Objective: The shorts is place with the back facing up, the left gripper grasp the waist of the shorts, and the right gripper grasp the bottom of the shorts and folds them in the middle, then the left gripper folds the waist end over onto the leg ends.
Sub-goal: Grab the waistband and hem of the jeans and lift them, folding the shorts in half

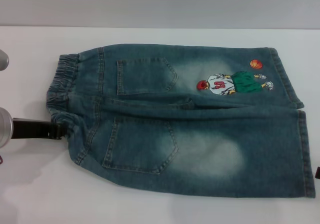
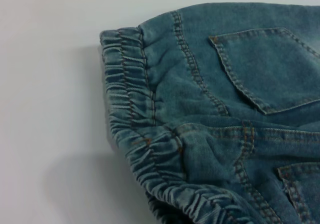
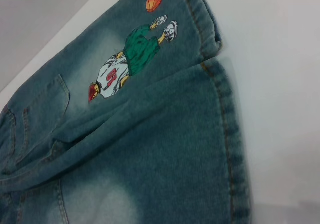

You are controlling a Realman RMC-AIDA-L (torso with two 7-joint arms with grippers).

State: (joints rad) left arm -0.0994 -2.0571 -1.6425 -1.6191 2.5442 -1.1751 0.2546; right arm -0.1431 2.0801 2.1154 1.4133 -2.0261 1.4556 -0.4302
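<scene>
Flat: faded denim shorts, elastic waist.

Your head camera looks down on the whole shorts; wrist cameras sit close over waistband and hems.

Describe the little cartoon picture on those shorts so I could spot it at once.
On the white table lie faded blue denim shorts, back pockets up. On the far leg, near the hem, is an embroidered basketball player in a white jersey and green shorts. Unlike the plain near leg, it has an orange ball beside it.
</scene>
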